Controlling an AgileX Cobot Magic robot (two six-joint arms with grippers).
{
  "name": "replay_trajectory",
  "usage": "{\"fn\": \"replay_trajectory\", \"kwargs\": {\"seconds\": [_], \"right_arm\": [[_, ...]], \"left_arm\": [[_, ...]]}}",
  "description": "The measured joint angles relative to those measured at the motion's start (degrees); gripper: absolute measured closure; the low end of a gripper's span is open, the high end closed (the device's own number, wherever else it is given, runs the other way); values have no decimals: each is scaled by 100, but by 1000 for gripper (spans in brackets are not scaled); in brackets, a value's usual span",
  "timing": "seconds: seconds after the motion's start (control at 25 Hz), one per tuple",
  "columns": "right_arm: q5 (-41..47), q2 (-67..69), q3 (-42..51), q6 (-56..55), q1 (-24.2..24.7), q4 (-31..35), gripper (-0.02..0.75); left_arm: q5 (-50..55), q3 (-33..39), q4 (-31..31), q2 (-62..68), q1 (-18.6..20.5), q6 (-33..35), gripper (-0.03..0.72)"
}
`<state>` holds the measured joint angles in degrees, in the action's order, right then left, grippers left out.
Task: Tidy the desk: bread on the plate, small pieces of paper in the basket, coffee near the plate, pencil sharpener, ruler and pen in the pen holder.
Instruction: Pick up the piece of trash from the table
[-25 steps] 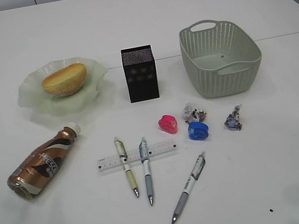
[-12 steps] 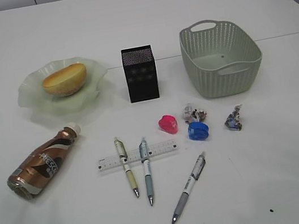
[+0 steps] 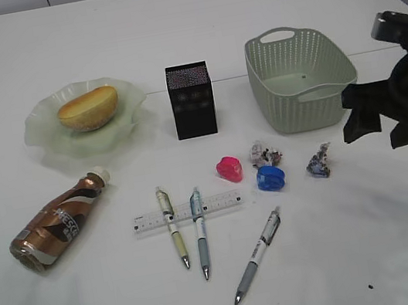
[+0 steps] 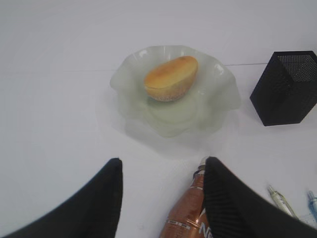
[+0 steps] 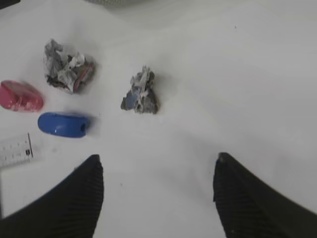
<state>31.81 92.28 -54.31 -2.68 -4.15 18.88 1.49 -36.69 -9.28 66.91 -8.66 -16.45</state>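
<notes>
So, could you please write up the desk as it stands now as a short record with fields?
bread: on the plate, bread
coffee bottle: lying on its side, below the plate
pen holder: upright, nothing seen in it
basket: no paper inside
paper pieces: two, on the table
sharpeners: pink, blue
ruler: under two pens
right gripper: open, above the table near the paper
left gripper: open, empty

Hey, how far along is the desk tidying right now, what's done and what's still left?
Done: the bread sits on the plate. In hand: nothing; the right tool hangs open above a paper scrap. Left: both scraps are outside the empty basket, the coffee bottle lies on its side, and sharpeners, ruler and pens lie outside the pen holder.
</notes>
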Motion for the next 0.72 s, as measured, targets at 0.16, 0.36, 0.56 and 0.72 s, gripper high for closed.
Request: {"fn": "replay_trajectory", "kwargs": {"seconds": [0.16,0.36,0.56,0.72], "right_arm": [[-781,446,0,180,-140,40,197],[-1500,877,-8,541,-328,118,197],[-1679,1225,-12,576,-351,235,197],[-1708,1377,-12,586,-355,253,197]], "left_arm": [[22,0,0,-63,0,0,308],[22,0,11,-77,0,0,308],[22,0,0,-77,0,0,308],[22,0,0,-77,0,0,308]]}}
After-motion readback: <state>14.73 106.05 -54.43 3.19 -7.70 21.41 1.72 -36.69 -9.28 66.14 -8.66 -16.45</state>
